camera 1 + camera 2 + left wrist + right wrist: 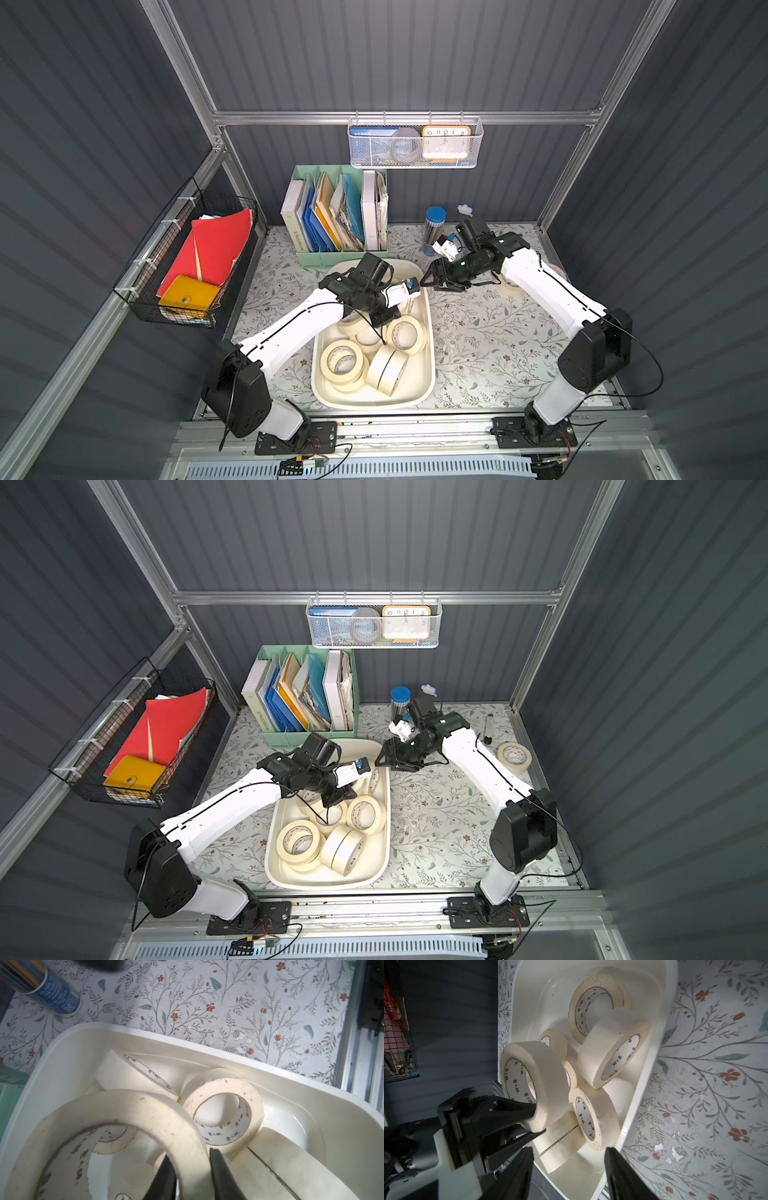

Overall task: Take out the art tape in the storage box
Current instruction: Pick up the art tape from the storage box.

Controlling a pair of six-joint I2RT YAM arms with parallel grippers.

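Left hand [190,1155] pinches a matte cream tape ring [548,1084] — right hand [569,1150] spread beside rounded glossy tub [430,365].

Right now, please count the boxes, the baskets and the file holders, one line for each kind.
Storage box: 1
Baskets: 2, the white mesh basket and the black wire basket
File holder: 1
Total: 4

Mint file holder [320,258] at back; mesh basket [357,158] above, clock [446,141] apparently inside.
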